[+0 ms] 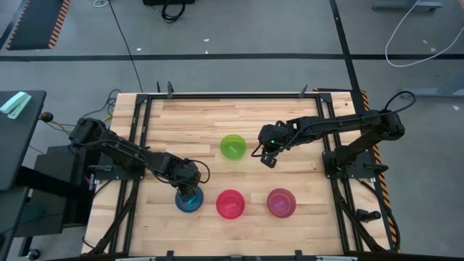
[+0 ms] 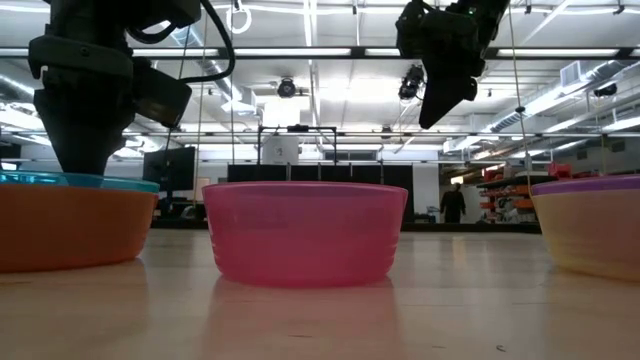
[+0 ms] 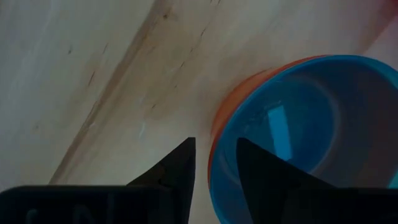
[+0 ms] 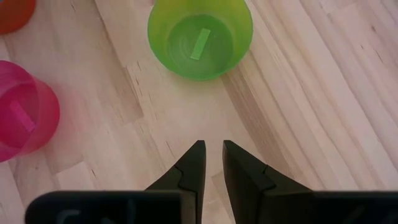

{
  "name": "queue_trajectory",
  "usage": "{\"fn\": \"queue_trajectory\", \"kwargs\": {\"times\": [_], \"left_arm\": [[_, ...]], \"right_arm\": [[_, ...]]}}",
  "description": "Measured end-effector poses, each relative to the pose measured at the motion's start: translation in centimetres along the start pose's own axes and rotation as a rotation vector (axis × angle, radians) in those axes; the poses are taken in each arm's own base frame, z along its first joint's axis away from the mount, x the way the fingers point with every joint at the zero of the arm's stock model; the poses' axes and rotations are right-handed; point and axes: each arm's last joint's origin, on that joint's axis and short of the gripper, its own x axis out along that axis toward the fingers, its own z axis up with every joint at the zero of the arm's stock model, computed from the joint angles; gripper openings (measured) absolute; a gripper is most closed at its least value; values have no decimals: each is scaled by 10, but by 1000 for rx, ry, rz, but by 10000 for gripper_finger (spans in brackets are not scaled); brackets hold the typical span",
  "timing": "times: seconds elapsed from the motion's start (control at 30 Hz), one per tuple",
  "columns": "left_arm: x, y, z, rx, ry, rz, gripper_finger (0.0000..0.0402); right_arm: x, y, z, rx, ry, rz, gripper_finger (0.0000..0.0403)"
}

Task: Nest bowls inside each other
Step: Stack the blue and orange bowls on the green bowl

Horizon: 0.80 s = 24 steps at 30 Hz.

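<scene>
**Inspector:** Left wrist view first. What is your hand doing?

**Operator:** My left gripper (image 3: 214,163) stands with fingers parted, straddling the near rim of the blue bowl (image 3: 305,124). One finger is inside the bowl, the other outside. I judge it grips nothing. The blue bowl sits inside the orange bowl (image 3: 225,115), so that pair is nested.

**Inspector:** And the other arm?

**Operator:** My right gripper (image 4: 211,158) hovers above bare wood, fingers a little apart, holding nothing. The green bowl (image 4: 200,36) stands just ahead of it, upright and alone. I judge the arm is lined up to take that one.

**Inspector:** Remaining pieces?

**Operator:** From above, the pink bowl (image 1: 231,204) stands alone between the blue stack and the purple bowl (image 1: 281,202). At table height the purple one shows a yellow bowl (image 2: 590,235) under it, so they are nested too. All rest on the table (image 1: 304,174), near its front edge. Two stacks and the green and pink singles are left to merge.
</scene>
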Motion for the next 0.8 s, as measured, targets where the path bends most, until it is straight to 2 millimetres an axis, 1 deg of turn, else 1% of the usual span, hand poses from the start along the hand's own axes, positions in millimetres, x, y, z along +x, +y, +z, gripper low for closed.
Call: {"fn": "queue_trajectory", "kwargs": {"times": [0.13,0.33,0.47,0.63,0.8], "left_arm": [[4,0,0,2,10,12,124],[10,-1,1,13,23,29,105],[10,1,4,11,22,31,77],[10,4,8,38,20,25,16],[7,8,13,57,19,11,16]], "right_arm": [[0,0,0,0,0,0,64],[0,0,0,0,0,0,64],[0,0,0,-4,0,0,64],[0,0,0,-7,2,-1,64],[0,-1,-2,-17,18,-8,64]]}}
